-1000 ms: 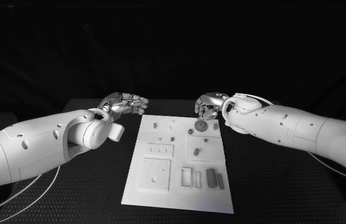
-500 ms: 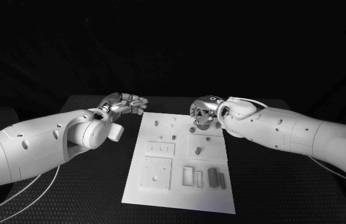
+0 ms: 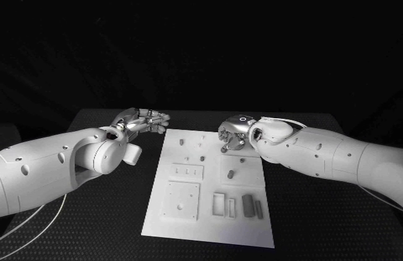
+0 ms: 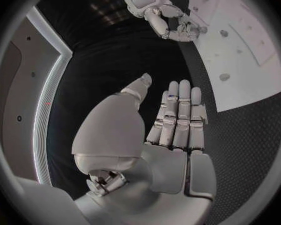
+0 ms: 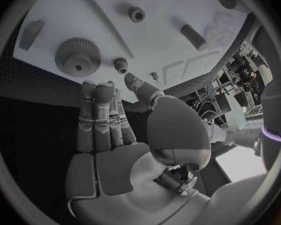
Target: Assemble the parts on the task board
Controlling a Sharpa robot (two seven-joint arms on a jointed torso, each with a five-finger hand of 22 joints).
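Black textured table point(image 3: 101, 226) under a dark backdrop, and the white task board point(image 3: 214, 185) lies lengthwise down the middle of it. Left hand point(image 3: 142, 121) hovers off the board's far left corner, over bare table, holding nothing; from its wrist camera the fingers point(image 4: 180, 116) lie straight and side by side, thumb set a little apart. Right hand point(image 3: 235, 134) sits over the board's far right corner, and its wrist camera shows fingers point(image 5: 100, 116) extended close together, thumb alongside, nothing gripped. Just beyond those fingertips lies the large gear point(image 5: 77, 58), flat on the board and clear of them, though whether the tips brush the board I cannot tell. A small gear point(image 5: 120, 63) sits right beside the thumb tip, not touching. Farther off on the board are a small round collar point(image 5: 137, 13) and a short cylinder pin point(image 5: 193, 36). Down at the board's near right, two dark bars point(image 3: 248, 205) lie side by side.
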